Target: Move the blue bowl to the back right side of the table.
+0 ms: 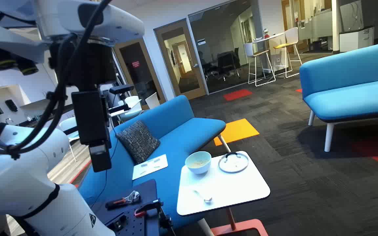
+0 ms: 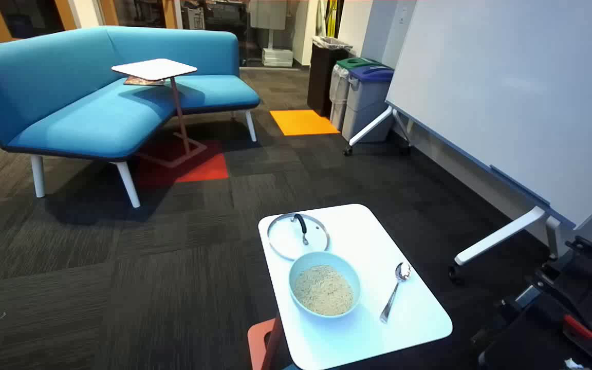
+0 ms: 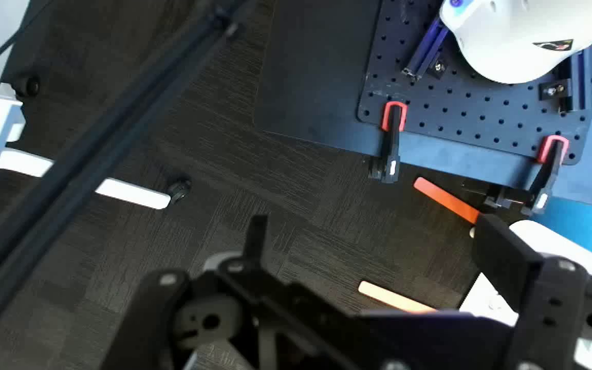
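The blue bowl [image 1: 198, 168] is pale blue and stands upright on the white table [image 1: 233, 195]. In an exterior view it is at the table's far left corner, beside the glass lid. In an exterior view the bowl [image 2: 327, 259] sits near the left edge of the table [image 2: 411, 329], with grainy beige contents. My gripper [image 1: 94, 147] hangs high, to the left of the table and apart from the bowl. In the wrist view the gripper [image 3: 375, 249] has its fingers wide apart with nothing between them. There a white table corner [image 3: 488, 295] shows; the bowl is out of view.
A glass lid [image 1: 233, 163] with a dark handle and a metal spoon [image 2: 396, 292] lie on the table. A blue sofa [image 1: 179, 144] with a cushion [image 1: 138, 141] stands behind it. Clamps [image 3: 391, 144] hold a perforated plate at the robot base. A whiteboard [image 2: 522, 87] stands nearby.
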{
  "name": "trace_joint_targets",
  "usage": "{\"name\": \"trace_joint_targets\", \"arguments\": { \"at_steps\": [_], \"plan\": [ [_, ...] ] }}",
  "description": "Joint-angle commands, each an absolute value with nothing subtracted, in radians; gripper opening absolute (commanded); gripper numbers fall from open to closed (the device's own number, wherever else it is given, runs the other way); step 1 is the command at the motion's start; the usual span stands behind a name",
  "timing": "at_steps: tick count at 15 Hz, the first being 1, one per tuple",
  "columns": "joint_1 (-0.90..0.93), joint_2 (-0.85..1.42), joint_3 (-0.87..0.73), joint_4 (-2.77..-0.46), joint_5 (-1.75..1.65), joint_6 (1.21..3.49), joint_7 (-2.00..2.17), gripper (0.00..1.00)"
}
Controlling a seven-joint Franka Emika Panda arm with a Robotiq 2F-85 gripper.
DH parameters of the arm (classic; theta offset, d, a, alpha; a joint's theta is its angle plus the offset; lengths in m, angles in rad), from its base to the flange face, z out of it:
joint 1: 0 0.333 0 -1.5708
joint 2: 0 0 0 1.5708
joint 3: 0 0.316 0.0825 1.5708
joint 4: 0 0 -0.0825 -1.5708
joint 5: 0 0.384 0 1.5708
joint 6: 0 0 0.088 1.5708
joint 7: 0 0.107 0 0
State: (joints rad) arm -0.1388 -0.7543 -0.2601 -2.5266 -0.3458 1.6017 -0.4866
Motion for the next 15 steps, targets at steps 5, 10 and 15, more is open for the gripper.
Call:
{"name": "trace_joint_targets", "arguments": {
  "at_steps": [5,10,15],
  "plan": [
    [-0.121,-0.757,-0.273,-2.524,-0.353,1.597,-0.478,1.00],
    [-0.116,-0.752,-0.263,-2.532,-0.352,1.618,-0.460,1.00],
    [-0.004,-0.713,-0.245,-2.562,-0.212,1.734,-0.469,1.00]
  ]
}}
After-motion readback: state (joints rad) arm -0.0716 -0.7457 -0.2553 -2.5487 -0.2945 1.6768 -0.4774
